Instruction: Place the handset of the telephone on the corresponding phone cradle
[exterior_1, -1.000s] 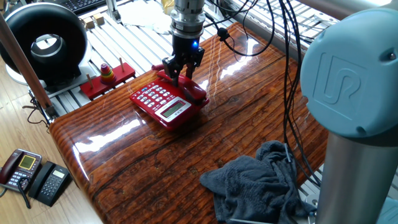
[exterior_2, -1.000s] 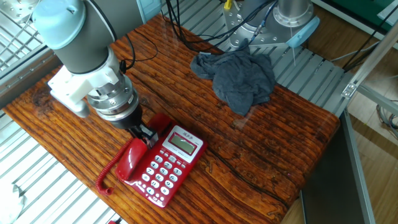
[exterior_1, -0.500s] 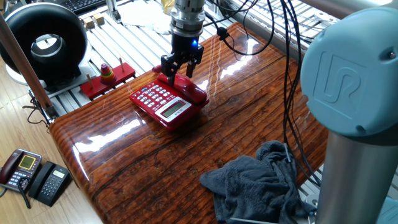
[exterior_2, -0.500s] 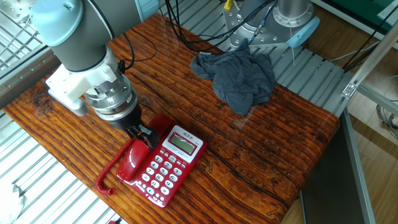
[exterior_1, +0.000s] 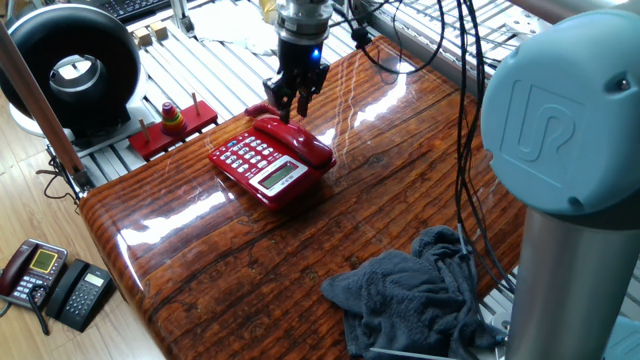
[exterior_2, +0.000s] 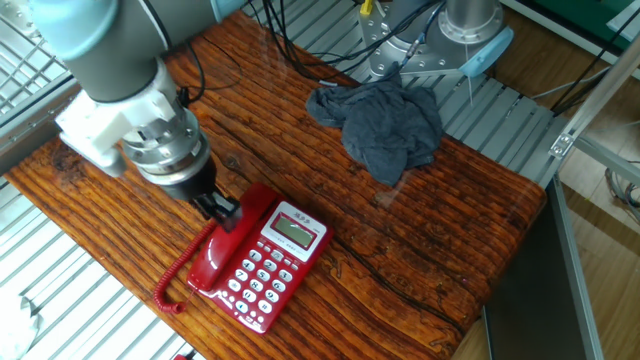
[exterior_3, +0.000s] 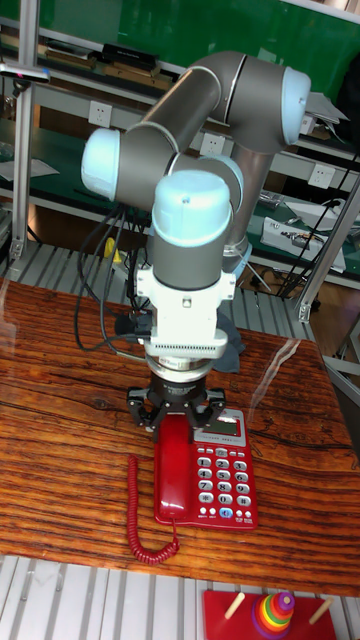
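Observation:
The red telephone (exterior_1: 258, 163) (exterior_2: 272, 262) (exterior_3: 222, 470) sits on the wooden table. Its red handset (exterior_1: 298, 141) (exterior_2: 226, 250) (exterior_3: 175, 470) lies along the phone's side, resting on the phone cradle, which it hides. A red coiled cord (exterior_2: 170, 285) (exterior_3: 140, 520) trails off the handset's end. My gripper (exterior_1: 290, 106) (exterior_2: 222, 211) (exterior_3: 177, 414) hangs just above the handset's far end. It is open, with its fingers spread and nothing between them.
A crumpled grey cloth (exterior_1: 420, 295) (exterior_2: 385, 125) lies on the table, away from the phone. A red ring-stacker toy (exterior_1: 172, 120) (exterior_3: 275, 610) stands just off the table edge. Two dark phones (exterior_1: 45, 280) lie on the floor. Cables hang behind the arm.
My gripper has lifted up off the handset with its fingers apart. The handset stays lying on the phone.

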